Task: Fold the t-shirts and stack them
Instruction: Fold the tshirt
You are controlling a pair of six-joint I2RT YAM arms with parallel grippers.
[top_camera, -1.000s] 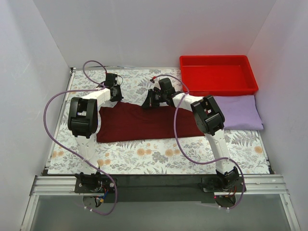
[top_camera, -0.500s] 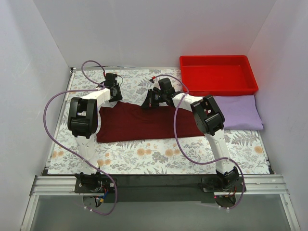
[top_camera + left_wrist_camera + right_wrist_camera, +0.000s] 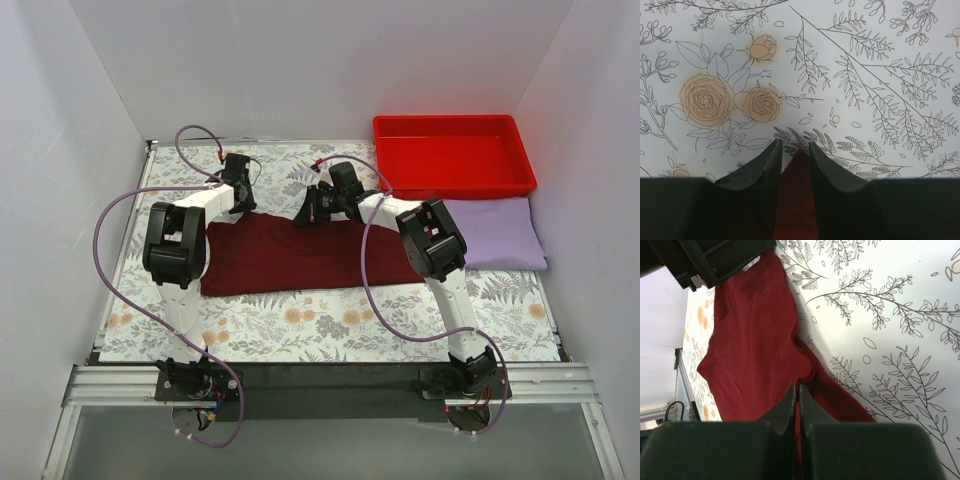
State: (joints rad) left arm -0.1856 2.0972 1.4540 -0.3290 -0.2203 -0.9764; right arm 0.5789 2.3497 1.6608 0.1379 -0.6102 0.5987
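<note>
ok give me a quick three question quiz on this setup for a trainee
1. True or false: the lavender shirt lies in the tray.
2. The maroon shirt lies: A flat on the table, B on the lavender shirt, C in the tray.
3. Fill in: the right gripper pinches the ____ shirt.
Key: 1 false, it lies on the table beside the tray; 2 A; 3 maroon.
</note>
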